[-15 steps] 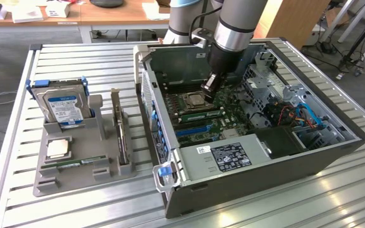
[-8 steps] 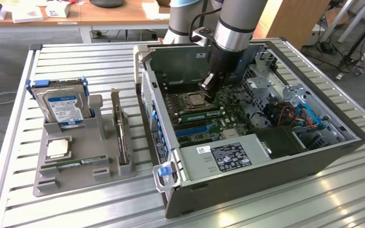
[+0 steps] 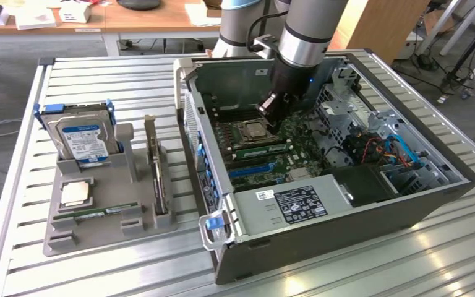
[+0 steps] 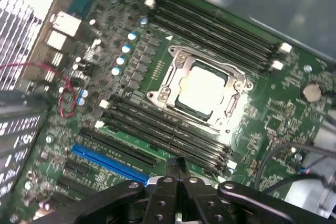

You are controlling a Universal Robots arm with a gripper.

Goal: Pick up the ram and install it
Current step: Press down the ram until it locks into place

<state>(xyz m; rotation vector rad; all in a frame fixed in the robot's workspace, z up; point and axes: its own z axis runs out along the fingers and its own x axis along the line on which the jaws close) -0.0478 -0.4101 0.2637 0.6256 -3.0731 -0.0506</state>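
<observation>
- Fingers pressed together, holding nothing, tips poised over the memory slots beside the CPU socket.
- Ram lies just below the fingers, seemingly seated in a slot; closed tips suit pressing it home.
- Open PC case sits on the worktop.

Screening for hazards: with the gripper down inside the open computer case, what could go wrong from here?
The shut black gripper hangs close over the black memory slots; pressing off-centre could tilt the long green ram stick. The silver processor socket lies right beside them; a sideways drift could strike its latch.
</observation>
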